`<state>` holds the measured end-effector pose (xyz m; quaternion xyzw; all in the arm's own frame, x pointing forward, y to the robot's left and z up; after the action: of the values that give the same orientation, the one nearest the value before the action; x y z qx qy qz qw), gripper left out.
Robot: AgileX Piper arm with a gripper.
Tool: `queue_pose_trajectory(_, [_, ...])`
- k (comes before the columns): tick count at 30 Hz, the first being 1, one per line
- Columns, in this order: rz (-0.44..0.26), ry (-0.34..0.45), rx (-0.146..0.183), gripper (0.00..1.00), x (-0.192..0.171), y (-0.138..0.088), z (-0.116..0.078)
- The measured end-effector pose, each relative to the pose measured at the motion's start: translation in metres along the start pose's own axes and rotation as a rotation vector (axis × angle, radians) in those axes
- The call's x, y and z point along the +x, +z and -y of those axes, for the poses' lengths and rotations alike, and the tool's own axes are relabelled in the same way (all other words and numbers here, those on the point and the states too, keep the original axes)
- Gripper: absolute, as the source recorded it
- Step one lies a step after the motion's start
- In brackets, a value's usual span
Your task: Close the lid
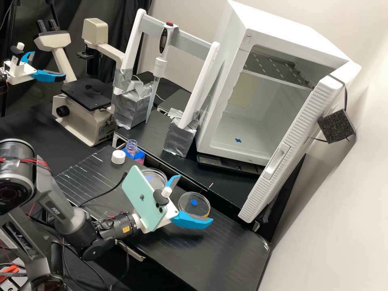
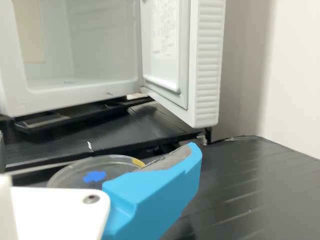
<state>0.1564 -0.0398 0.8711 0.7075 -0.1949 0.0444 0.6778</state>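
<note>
High view: near the table's (image 1: pixel 226 250) far edge, a white screw cap (image 1: pixel 118 157), likely the lid meant, lies just beside an open bottle (image 1: pixel 131 147); a blue holder (image 1: pixel 139 156) probably steadies that. The arm carries a phone (image 1: pixel 142 198) with a logo. The empty end effector (image 1: pixel 195 198) gapes near a petri dish (image 1: pixel 186 203). Beyond, the cabinet door (image 1: pixel 297 137) stands wide open; wrist view: its inner sheet (image 2: pixel 165 27) bears unreadable print.
</note>
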Motion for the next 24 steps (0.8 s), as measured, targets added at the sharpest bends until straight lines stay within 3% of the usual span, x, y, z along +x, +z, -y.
queue_pose_trajectory(15, [0.055, -0.058, -0.049, 1.0, 0.01, 0.01, 0.012])
queue_pose_trajectory(21, [0.05, -0.059, -0.079, 1.0, 0.014, 0.012, 0.014])
queue_pose_trajectory(24, [0.045, -0.05, -0.078, 1.0, 0.015, 0.012, 0.014])
